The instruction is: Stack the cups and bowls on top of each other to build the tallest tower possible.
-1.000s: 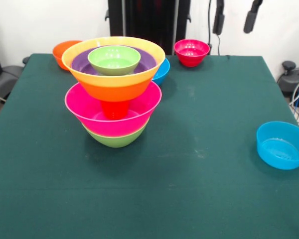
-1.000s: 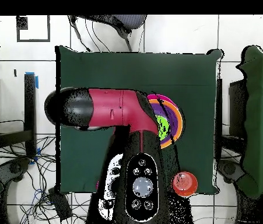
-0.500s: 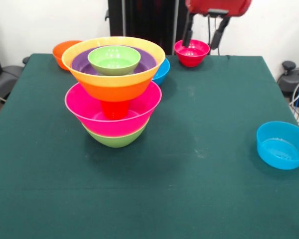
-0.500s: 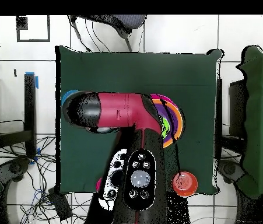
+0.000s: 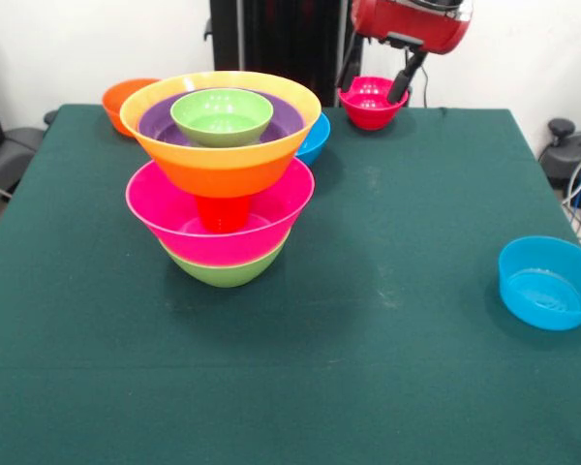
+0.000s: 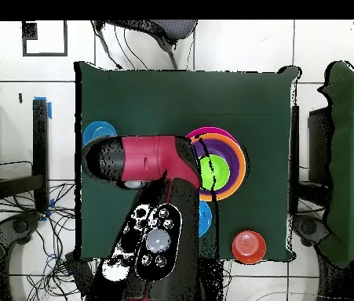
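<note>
The tower stands left of the table's centre: a green bowl lowest, a pink bowl, an upturned red cup, a large orange bowl, a purple bowl and a small green bowl on top. It shows beside the arm in the overhead view. My gripper hangs open and empty high over the table, in front of the small red bowl at the table's far edge. The red bowl is hidden under the arm in the overhead view.
A small orange bowl sits far left, also in the overhead view. A blue bowl sits behind the tower. Another blue bowl sits near the right edge. The green table has white walls behind it.
The gripper has moved left and down, from high at the upper right to a lower place in front of the red bowl. The arm has swung round in the overhead view. The bowls have not moved.
</note>
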Available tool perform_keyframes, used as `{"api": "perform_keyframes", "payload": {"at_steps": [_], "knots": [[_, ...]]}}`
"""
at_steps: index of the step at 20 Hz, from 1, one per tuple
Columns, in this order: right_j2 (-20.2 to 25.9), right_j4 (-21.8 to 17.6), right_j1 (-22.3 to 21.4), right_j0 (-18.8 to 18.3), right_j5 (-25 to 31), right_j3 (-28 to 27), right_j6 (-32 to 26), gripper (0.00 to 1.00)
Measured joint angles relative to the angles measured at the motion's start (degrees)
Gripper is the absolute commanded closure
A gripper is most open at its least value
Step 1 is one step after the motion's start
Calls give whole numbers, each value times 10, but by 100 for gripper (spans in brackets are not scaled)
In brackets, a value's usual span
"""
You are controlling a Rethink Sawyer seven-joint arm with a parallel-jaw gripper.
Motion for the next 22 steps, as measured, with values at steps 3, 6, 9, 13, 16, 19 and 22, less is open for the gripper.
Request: {"api": "perform_keyframes", "payload": {"at_steps": [3,6,9,13,16,19,22], "knots": [[-9,0,0,20,0,0,39,0],[-10,1,0,28,3,0,57,0],[-10,3,0,32,17,-1,70,0],[-11,4,-1,32,43,-1,72,0],[-14,4,0,32,56,-3,72,0],[-19,4,2,33,62,-9,72,0],[-29,4,10,36,62,-17,72,0]]}}
